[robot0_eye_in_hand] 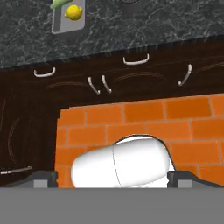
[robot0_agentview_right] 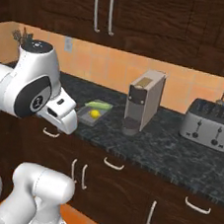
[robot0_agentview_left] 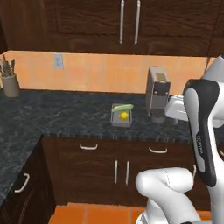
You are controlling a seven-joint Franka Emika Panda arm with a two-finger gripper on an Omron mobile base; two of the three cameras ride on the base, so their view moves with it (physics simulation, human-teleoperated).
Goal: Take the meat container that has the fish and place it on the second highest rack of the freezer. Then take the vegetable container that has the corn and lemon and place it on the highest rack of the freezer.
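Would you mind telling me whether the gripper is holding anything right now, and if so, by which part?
Nothing is held. The gripper points down at the orange floor tiles with its fingertips wide apart, and the vegetable container with the lemon sits untouched on the counter.

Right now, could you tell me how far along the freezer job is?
The vegetable container with its lemon sits on the counter beside the coffee machine, so that step is left. Nothing looks in hand: the gripper points at the floor, its state unclear. I cannot confirm the fish step.
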